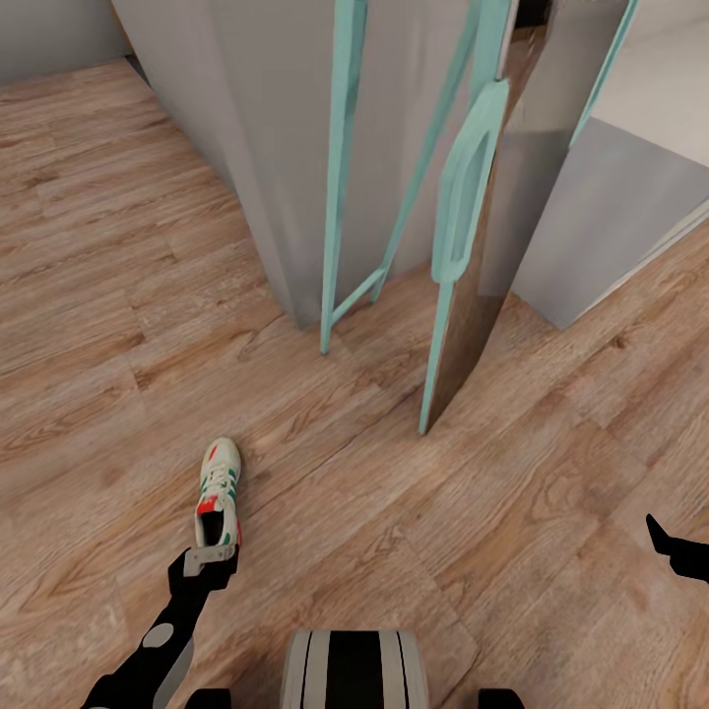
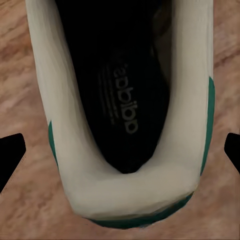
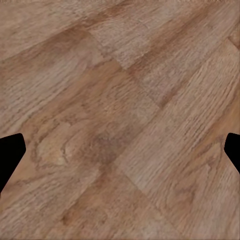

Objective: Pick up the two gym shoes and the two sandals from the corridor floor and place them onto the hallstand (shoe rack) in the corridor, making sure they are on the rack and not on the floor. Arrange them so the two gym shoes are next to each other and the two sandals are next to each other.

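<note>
Head view: one gym shoe (image 1: 218,491) lies on the corridor floor (image 1: 98,325), toe toward the teal-framed mirror (image 1: 463,212) | left gripper (image 1: 209,557) right at its heel, fingers spread wide either side in the left wrist view, not gripping | right gripper (image 1: 679,548) near the right edge, splayed above bare planks.

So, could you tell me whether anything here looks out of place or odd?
One gym shoe lies alone on the corridor floor, upright and undamaged, with the open left gripper at its heel. A teal-framed mirror stands in front of the grey wall, which seems intended. Otherwise nothing stands out.
</note>
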{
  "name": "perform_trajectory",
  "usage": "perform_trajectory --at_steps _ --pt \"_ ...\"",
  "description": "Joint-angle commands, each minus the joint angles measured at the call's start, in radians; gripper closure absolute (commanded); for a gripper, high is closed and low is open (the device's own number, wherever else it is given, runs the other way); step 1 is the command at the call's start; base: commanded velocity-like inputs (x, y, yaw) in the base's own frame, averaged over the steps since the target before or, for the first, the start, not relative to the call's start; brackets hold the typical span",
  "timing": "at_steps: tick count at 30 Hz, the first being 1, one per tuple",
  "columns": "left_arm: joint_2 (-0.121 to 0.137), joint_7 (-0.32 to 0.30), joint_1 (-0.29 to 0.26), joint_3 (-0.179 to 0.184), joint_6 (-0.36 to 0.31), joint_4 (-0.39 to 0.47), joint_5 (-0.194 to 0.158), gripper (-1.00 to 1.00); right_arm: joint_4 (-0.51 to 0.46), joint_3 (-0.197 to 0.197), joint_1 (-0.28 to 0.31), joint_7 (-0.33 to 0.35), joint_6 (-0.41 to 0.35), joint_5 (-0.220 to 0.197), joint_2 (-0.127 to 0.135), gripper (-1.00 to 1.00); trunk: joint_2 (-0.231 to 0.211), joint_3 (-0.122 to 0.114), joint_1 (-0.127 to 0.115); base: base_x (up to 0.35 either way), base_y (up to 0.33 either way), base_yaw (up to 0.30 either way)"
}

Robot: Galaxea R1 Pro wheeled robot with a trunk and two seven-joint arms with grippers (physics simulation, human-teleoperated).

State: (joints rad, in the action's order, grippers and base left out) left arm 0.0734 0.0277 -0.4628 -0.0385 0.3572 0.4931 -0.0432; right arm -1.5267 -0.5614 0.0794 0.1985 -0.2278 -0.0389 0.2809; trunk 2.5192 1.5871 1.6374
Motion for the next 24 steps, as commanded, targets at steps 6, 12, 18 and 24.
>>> perform_trajectory --at_steps 6,12,18,24 --pt "0.000 0.009 0.000 0.002 0.003 -0.001 -0.004 -1.00 -0.001 -0.002 0.001 0.006 -0.007 -0.004 0.000 -1.00 0.000 0.001 0.000 0.031 0.000 0.000" --pt "0.000 0.010 0.000 0.002 0.003 -0.001 -0.004 -1.00 -0.001 -0.002 0.001 0.006 -0.007 -0.004 0.000 -1.00 0.000 0.001 0.000 0.006 0.000 0.000" --pt "0.000 0.011 0.000 0.002 0.003 -0.001 -0.004 -1.00 -0.001 -0.002 0.000 0.006 -0.007 -0.004 0.000 -1.00 0.000 0.001 0.000 0.001 0.000 0.000" --pt "0.000 0.011 0.000 0.002 0.003 -0.001 -0.004 -1.00 -0.001 -0.002 0.001 0.006 -0.007 -0.004 0.000 -1.00 0.000 0.001 0.000 0.000 0.000 0.000"
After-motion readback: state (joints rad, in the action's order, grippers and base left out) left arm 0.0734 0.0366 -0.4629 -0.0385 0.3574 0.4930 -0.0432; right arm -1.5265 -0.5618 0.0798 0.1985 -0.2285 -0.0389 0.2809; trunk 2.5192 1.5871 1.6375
